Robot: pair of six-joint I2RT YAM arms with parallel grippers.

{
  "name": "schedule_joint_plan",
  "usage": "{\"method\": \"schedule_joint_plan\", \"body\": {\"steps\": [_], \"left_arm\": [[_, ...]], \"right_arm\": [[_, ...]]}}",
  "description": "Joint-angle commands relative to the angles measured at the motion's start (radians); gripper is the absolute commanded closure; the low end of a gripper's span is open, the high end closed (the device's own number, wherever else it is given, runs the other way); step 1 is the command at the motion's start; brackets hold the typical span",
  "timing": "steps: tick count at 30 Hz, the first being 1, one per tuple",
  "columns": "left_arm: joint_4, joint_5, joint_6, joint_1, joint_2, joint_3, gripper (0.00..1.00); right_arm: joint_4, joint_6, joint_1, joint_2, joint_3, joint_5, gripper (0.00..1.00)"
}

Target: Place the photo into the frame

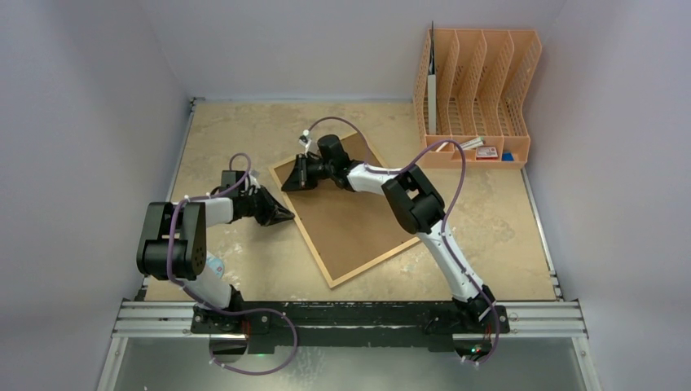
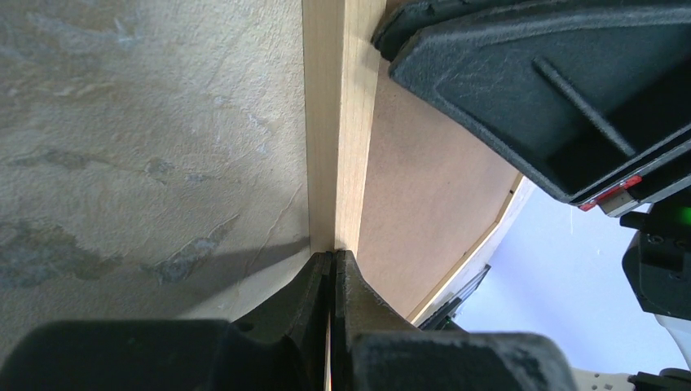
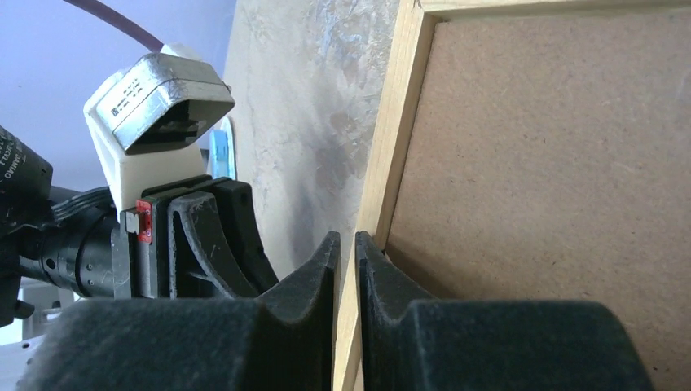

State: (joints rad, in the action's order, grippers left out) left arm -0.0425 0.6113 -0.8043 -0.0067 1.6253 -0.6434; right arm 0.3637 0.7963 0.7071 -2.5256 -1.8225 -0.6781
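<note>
The frame [image 1: 358, 220] lies back up on the table, its brown fibreboard showing inside a thin light-wood border. My right gripper [image 1: 292, 181] is at the frame's far-left corner. In the right wrist view [image 3: 348, 240] it is shut on the wood border [image 3: 389, 155], which passes between the fingers. My left gripper [image 1: 287, 215] is at the frame's left edge. In the left wrist view [image 2: 334, 259] its fingers are pressed together with their tips against the border [image 2: 342, 122]. The photo is out of view.
An orange file organiser [image 1: 477, 90] stands at the back right, with small items [image 1: 487, 152] at its foot. A light-blue object [image 1: 213, 265] lies by the left arm's base. Grey walls close in the left, back and right sides of the table.
</note>
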Motion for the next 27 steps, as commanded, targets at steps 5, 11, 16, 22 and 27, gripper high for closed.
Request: {"method": "schedule_joint_plan", "body": {"steps": [5, 11, 16, 22, 27], "left_arm": [[-0.126, -0.169, 0.054, 0.007, 0.052, 0.051, 0.97], [-0.131, -0.174, 0.056, 0.007, 0.050, 0.047, 0.96], [-0.134, -0.178, 0.059, 0.007, 0.050, 0.046, 0.96], [-0.137, -0.182, 0.063, 0.007, 0.048, 0.047, 0.96], [-0.137, -0.183, 0.065, 0.007, 0.048, 0.047, 0.96]], "right_arm": [[-0.124, -0.044, 0.007, -0.032, -0.077, 0.010, 0.86], [-0.163, -0.064, 0.004, -0.026, -0.051, 0.003, 0.86], [-0.179, -0.075, -0.001, -0.022, -0.029, 0.007, 0.86], [-0.219, -0.090, -0.013, -0.028, -0.033, 0.050, 0.88], [-0.240, -0.108, -0.029, -0.029, -0.023, 0.061, 0.88]]}}
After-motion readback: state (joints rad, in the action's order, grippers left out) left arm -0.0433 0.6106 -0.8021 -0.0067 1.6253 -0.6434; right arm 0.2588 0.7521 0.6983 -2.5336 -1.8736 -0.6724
